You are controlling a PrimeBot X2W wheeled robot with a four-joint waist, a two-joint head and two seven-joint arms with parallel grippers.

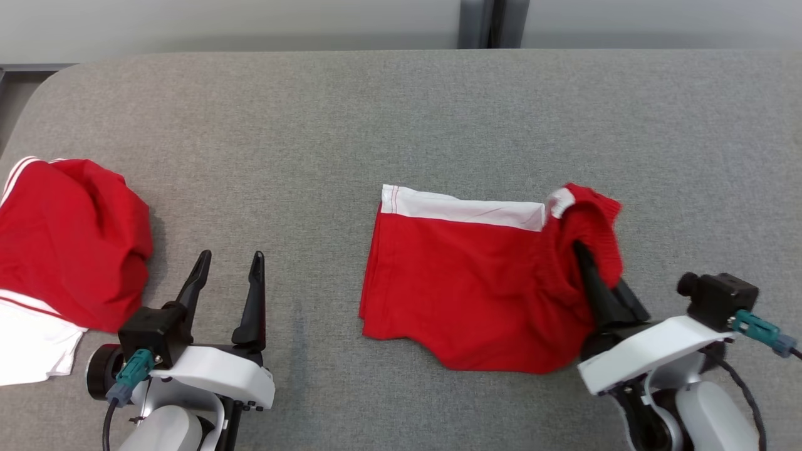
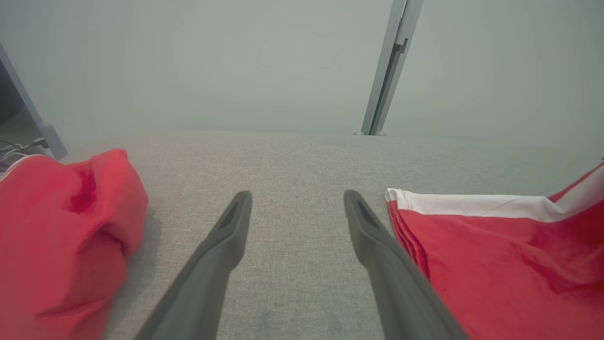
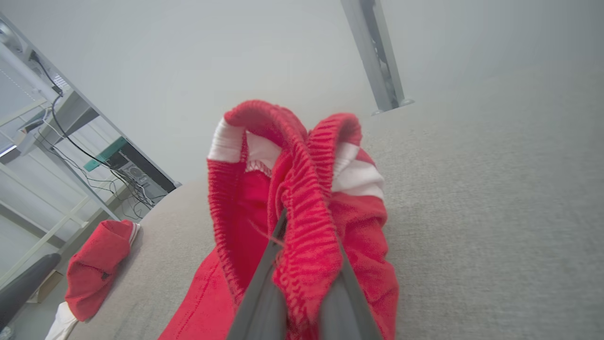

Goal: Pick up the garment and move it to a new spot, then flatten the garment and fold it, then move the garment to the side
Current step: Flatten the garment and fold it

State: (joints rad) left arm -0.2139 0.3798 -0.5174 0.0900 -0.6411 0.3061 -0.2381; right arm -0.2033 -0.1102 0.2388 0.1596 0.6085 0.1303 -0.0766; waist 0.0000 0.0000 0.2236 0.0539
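A pair of red shorts with a white band, the garment [image 1: 463, 282], lies mostly flat in the middle of the grey table. Its ribbed waistband at the right end is bunched and lifted. My right gripper [image 1: 586, 250] is shut on that waistband; in the right wrist view the ribbed red cloth [image 3: 306, 226] is pinched between the two fingers [image 3: 259, 293]. My left gripper [image 1: 230, 263] stands open at the lower left, nothing between its fingers [image 2: 222, 245], a little left of the garment's left edge [image 2: 495, 264].
A second red and white garment [image 1: 62, 250] lies crumpled at the table's left edge [image 2: 61, 236]. The grey padded table [image 1: 401, 113] stretches wide behind both garments. A metal post [image 2: 391, 66] stands beyond the far edge.
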